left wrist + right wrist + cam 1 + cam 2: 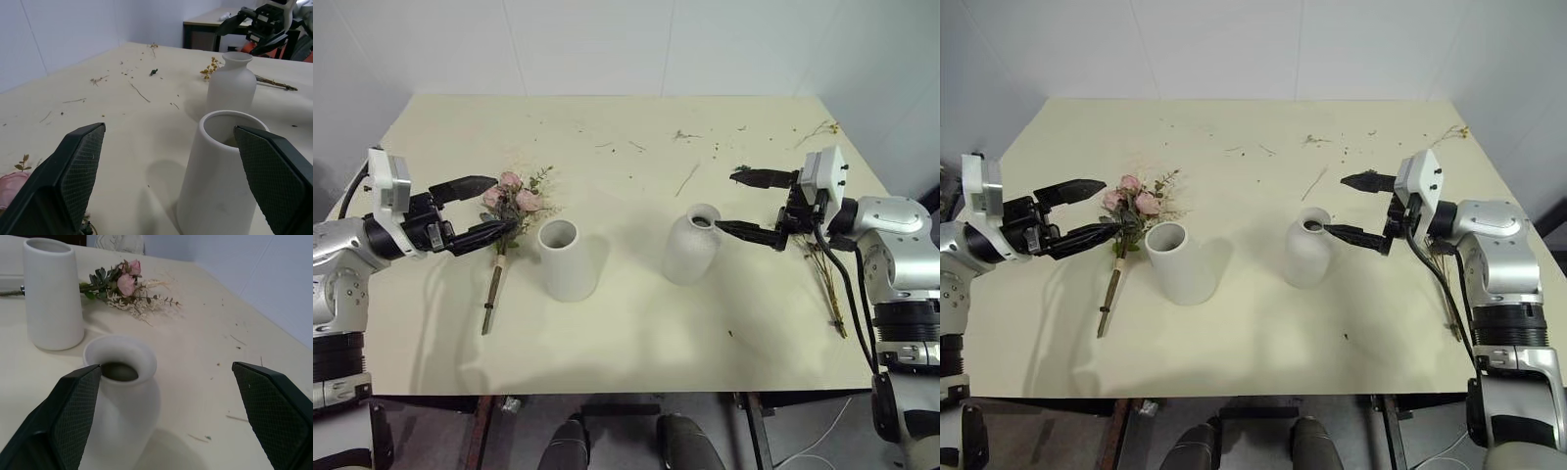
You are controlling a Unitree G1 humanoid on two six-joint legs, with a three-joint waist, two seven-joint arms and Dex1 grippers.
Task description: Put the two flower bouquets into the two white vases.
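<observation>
While both vases stood empty mid-table, the rose bouquet (514, 211) lay just left of the tapered vase (568, 259), and the left gripper (494, 208) hovered over it, jaws spread. The dried bouquet (824, 274) lay well right of the bottle vase (691, 246), behind the right gripper (736, 202), whose jaws gaped empty beside the vase's mouth.

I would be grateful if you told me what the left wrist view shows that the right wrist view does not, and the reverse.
Left wrist view alone: the dried bouquet lying behind the bottle vase, and the open left tool.
Right wrist view alone: the rose bouquet whole, with leaves and pale sprigs, and the dark inside of the bottle vase's mouth.
Both: the wide vase, the bottle vase, the open right tool, a pink rose, the table and scattered twigs.
</observation>
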